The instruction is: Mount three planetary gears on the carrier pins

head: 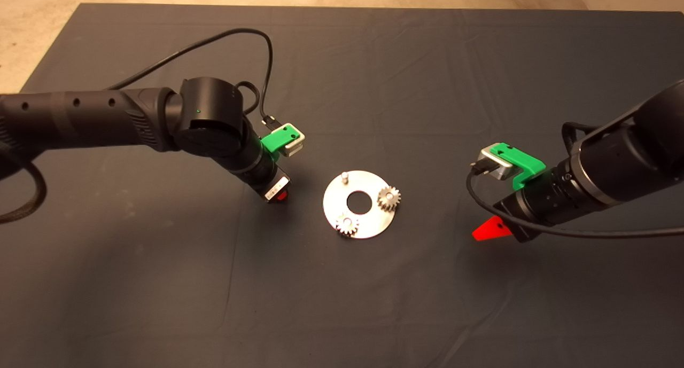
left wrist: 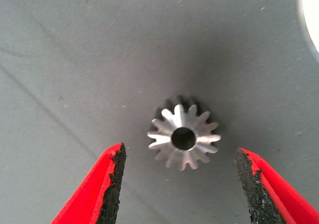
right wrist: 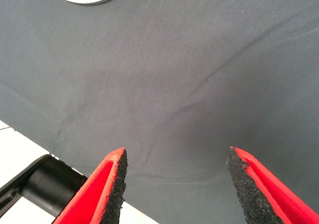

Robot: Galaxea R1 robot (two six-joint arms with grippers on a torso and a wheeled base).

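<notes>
Now two small toothed silver gears [head: 389, 198] sit on the flat round silver disc [head: 368, 220], one pin [head: 345, 177] bare, while the left claw [left wrist: 179, 184], wide, hangs above the third gear [left wrist: 183, 138] on the mat left of the disc, needing lowering; right claw [right wrist: 174, 184] waits wide.

So the silver disc [head: 368, 218] sits mid-mat [head: 374, 63] with two planetary gears on it, one [head: 389, 198] at the right rim and one [head: 347, 225] at the lower left rim. The third carrier pin [head: 345, 177] at the upper left is bare. Left gripper [head: 279, 195] hangs just left of the disc, pointing down. Right gripper [head: 489, 230] is off to the right, well apart from it.
</notes>
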